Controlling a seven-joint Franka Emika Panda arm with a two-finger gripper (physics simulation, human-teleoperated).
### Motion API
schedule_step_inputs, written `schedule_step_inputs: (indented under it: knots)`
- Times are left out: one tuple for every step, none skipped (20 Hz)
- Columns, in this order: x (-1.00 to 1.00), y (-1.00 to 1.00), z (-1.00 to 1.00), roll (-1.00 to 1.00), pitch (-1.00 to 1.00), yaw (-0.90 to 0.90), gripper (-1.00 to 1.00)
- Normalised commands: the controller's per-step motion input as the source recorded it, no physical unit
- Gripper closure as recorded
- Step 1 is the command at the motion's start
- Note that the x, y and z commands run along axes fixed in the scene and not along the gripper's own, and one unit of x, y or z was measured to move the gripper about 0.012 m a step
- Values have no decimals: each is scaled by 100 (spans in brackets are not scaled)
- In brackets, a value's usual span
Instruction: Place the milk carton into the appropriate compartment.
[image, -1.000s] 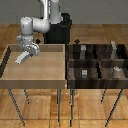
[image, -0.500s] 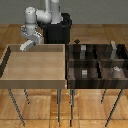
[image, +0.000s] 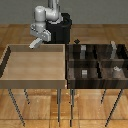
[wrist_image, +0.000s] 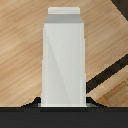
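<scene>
The pale grey-white, peaked-top milk carton (wrist_image: 63, 55) fills the wrist view, its base seated in the gripper (image: 35, 43) — clamped on it, though the fingers themselves are hidden by the dark edge at the carton's foot. In the exterior view the carton is only a small pale sliver at the gripper. Below the gripper lies the light wooden tray (image: 11, 64) (its far rim nearest), and beside it the dark compartmented bin (image: 99, 62).

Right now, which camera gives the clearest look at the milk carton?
The wrist view: the milk carton fills the picture, pale, upright in that picture, peaked top plain. In the exterior view it is only a small pale sliver at the gripper, above the light tray's far rim; its shape is lost there.
</scene>
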Motion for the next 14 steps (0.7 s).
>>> schedule_step_inputs:
  knots:
    - [0, 100, 0, 0, 0, 0, 100]
    - [0, 100, 0, 0, 0, 0, 100]
    - [0, 100, 0, 0, 0, 0, 100]
    - [0, 100, 0, 0, 0, 0, 100]
    - [0, 100, 0, 0, 0, 0, 100]
    - [0, 100, 0, 0, 0, 0, 100]
    - [0, 100, 0, 0, 0, 0, 100]
    - [0, 100, 0, 0, 0, 0, 100]
    - [0, 100, 0, 0, 0, 0, 100]
    - [0, 100, 0, 0, 0, 0, 100]
    - [0, 100, 0, 0, 0, 0, 100]
    - [0, 100, 0, 0, 0, 0, 100]
    - [0, 100, 0, 0, 0, 0, 100]
    - [0, 100, 0, 0, 0, 0, 100]
